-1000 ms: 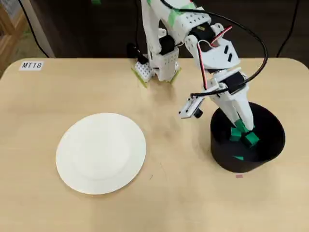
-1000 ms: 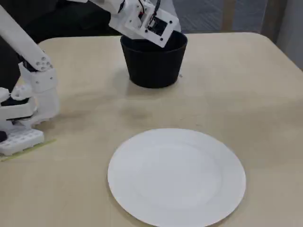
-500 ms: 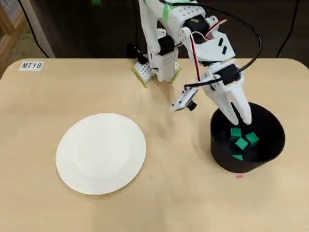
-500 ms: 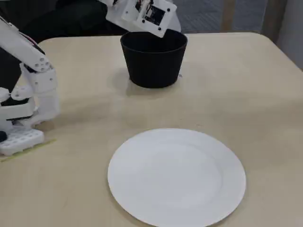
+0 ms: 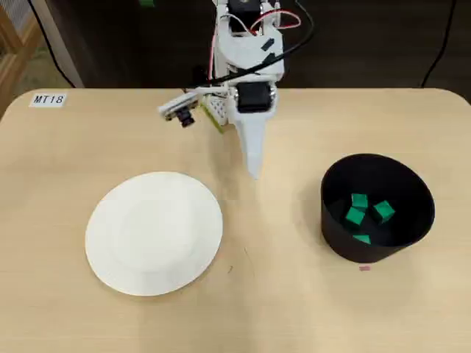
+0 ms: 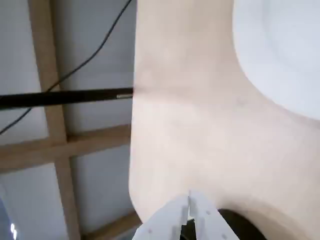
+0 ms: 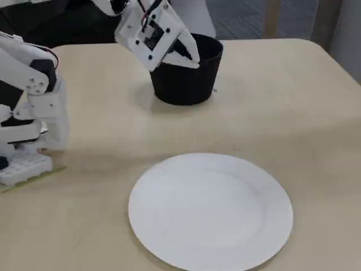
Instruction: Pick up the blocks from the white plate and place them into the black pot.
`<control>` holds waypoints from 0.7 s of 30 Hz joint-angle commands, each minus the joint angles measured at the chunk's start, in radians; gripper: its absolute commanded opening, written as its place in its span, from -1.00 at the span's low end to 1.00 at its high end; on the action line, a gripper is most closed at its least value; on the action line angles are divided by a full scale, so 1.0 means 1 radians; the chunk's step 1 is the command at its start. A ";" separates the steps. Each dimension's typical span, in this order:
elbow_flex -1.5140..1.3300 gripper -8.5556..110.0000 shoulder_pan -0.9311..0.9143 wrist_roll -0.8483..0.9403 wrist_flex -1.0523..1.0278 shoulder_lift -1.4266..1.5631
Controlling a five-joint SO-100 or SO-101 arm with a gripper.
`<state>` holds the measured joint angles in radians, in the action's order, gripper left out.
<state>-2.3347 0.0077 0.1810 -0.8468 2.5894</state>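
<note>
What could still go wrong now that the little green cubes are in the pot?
Little, probably. The round matte black pot holds the bright green cubes; the large round white plate is bare. The shut tool hangs above the table between them; a low swing might nudge either.

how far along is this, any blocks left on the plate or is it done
It looks done. The plate is bare in both the overhead and fixed views, and four green blocks lie inside the pot. The gripper is shut, holds nothing, and hangs over the table between plate and pot. No loose blocks show elsewhere, so nothing seems left.
</note>
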 commanded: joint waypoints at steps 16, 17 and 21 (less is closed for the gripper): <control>-0.537 -0.90 -0.015 -0.091 -0.014 0.583; -0.577 -0.90 -0.015 -0.103 -0.026 0.646; -0.626 -0.90 -0.012 -0.091 -0.038 0.664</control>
<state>-2.9514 -0.0061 0.0828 -0.8820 3.2306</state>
